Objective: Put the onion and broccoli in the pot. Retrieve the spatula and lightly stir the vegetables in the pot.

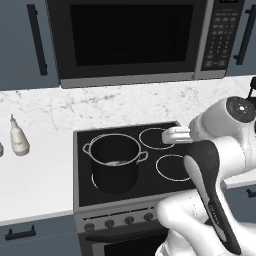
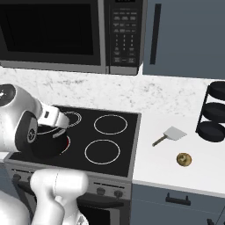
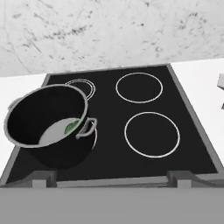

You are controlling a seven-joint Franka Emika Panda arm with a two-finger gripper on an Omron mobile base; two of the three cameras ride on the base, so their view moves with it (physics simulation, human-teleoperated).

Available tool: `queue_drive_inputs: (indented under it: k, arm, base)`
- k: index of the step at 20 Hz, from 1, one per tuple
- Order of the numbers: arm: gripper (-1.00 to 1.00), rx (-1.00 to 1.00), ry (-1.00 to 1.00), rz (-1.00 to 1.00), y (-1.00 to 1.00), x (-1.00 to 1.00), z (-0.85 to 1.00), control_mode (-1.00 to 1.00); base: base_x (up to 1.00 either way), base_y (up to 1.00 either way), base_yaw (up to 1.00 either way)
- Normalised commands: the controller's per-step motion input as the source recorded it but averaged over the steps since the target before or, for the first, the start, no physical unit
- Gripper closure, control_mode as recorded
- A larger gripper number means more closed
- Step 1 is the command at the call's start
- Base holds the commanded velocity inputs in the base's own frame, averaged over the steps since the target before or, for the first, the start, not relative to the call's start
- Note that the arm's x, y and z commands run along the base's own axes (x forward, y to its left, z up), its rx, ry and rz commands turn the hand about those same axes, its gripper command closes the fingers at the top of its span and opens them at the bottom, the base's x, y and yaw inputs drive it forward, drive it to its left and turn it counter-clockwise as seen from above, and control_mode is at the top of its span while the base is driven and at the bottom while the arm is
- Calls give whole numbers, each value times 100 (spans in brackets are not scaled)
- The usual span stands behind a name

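Note:
The black pot (image 3: 48, 131) with a silvery rim stands on the front left burner of the stove (image 3: 192, 144). Inside it lies the green broccoli (image 3: 71, 127), also a green speck in the pot (image 1: 115, 162) in the left base view. My gripper (image 3: 113, 178) hovers open above the stove's front, holding nothing, right of the pot. The spatula (image 2: 170, 135) lies on the white counter right of the stove. The tan onion (image 2: 183, 159) sits just in front of it. My arm hides most of the pot in the right base view.
A microwave (image 1: 130, 35) hangs over the stove. A white bottle (image 1: 19, 140) stands on the left counter. A black tiered rack (image 2: 214, 113) sits at the far right. Stove knobs (image 1: 120, 220) line the front panel.

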Motion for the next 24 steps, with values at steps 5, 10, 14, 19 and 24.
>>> queue_drive_inputs:
  k: [5, 10, 14, 19, 24]
  arm:
    - [-100, 0, 0, 13, -100, -58, 12, -100]
    - [-100, -1, 0, 6, -100, -45, 0, -100]
    - [-100, 0, 8, -2, -100, 0, 0, -100]
    - [-100, 2, 25, -10, -98, 24, 0, -100]
    - [-100, 0, 20, -18, -70, 33, -10, -100]
  base:
    - [0, 0, 0]
    - [0, 0, 0]
    - [0, 0, 0]
    - [0, 0, 0]
    - [0, 0, 0]
